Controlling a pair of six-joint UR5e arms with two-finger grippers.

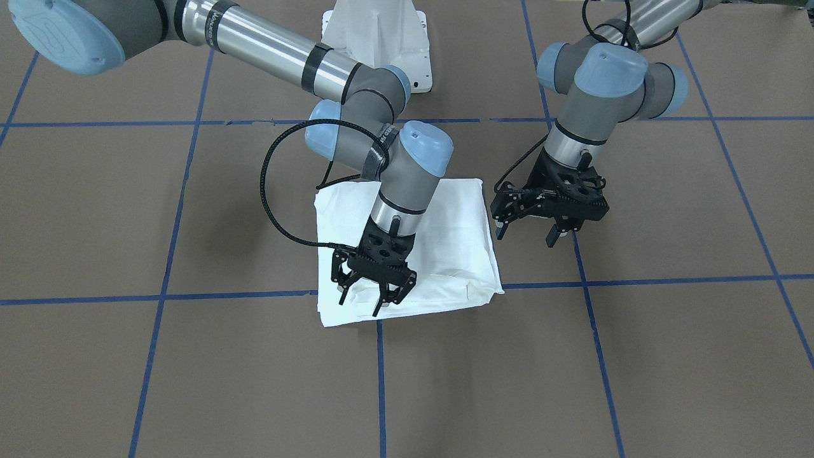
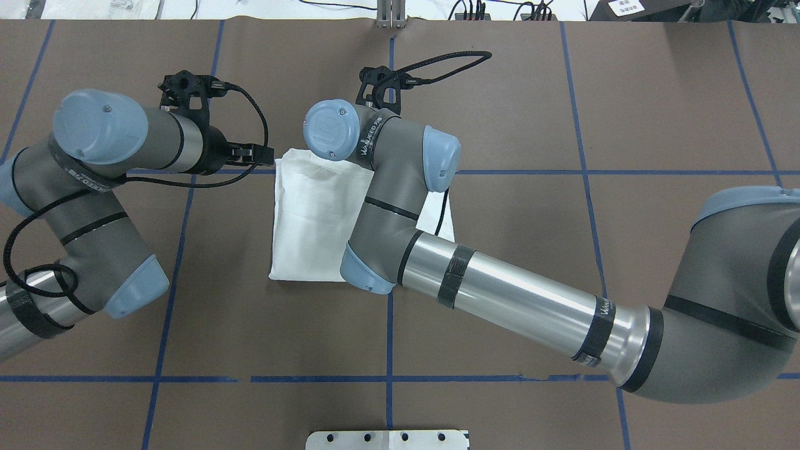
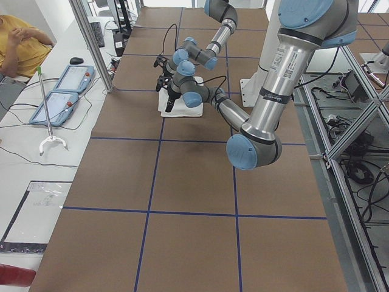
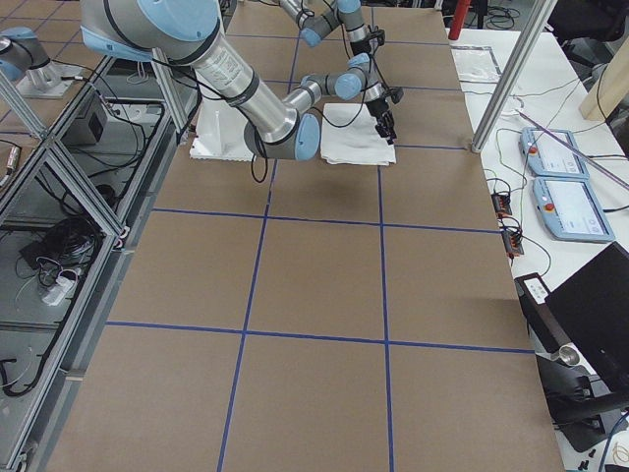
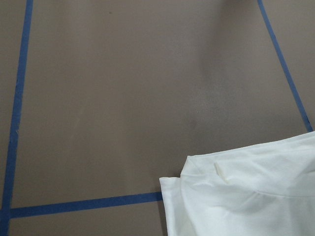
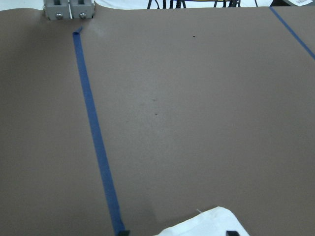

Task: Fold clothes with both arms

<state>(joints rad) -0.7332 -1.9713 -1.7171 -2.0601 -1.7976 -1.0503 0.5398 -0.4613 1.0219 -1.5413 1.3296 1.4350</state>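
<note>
Lying flat on the brown surface (image 1: 191, 381), the white T-shirt (image 1: 455, 245) is folded into a compact rectangle, with blue tape lines (image 1: 222, 295) running out from under its edges. Over the T-shirt's edge farthest from the robot hangs the right claw (image 1: 374, 294), its fingers spread wide and grasping nothing; whether the tips touch the cloth I cannot tell. Just beside the T-shirt, off its side edge on the robot's left, the left claw (image 1: 528, 230) hovers over bare surface, likewise released. Beyond the T-shirt's robot-side edge stands a white pedestal base (image 1: 381, 44).
</note>
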